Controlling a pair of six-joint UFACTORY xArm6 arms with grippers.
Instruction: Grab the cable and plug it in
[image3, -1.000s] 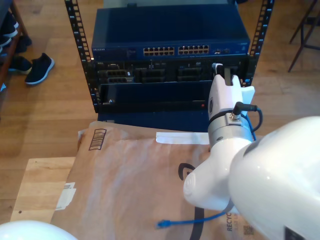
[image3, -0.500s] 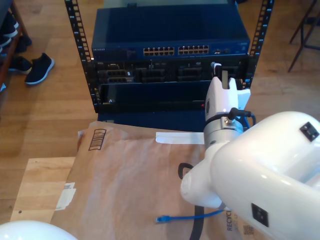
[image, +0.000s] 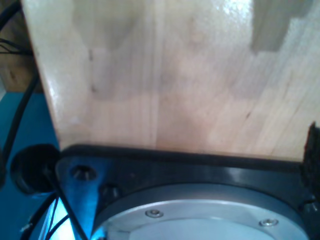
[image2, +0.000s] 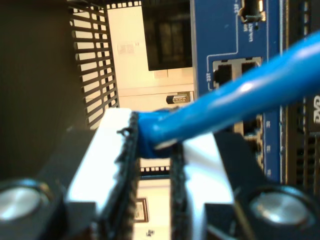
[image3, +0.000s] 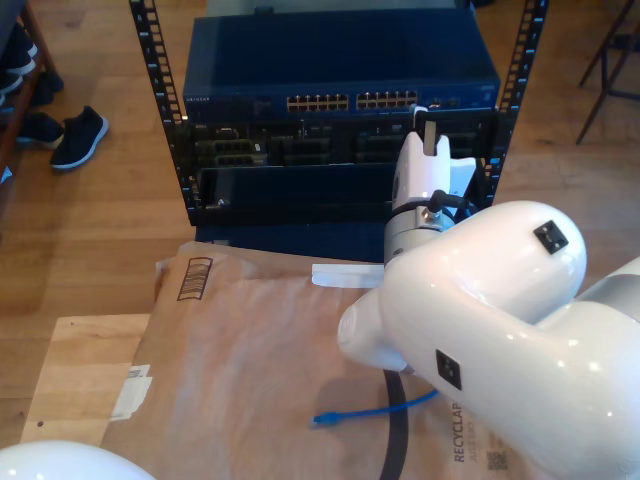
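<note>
- Cable (image2: 235, 97): bright blue with a glossy sheen; its free end (image3: 327, 419) is the same blue.
- My second gripper (image2: 152, 165): white finger blocks faced with black pads (image2: 129, 165); silver screws.
- Second arm (image3: 470, 330): glossy white.
- Switch (image3: 340, 75): dark navy blue, with a row of pale-framed ports.
- Rack rails (image3: 152, 60): black, perforated.
- Brown paper (image3: 250, 360): tan, with black printing and a white tape strip.
- Floor (image3: 90, 220): warm brown wood.
- Shoes (image3: 78, 135): black with white soles.
- Wooden board (image: 165, 75): pale blond grain, above a black flange and silver plate.
</note>
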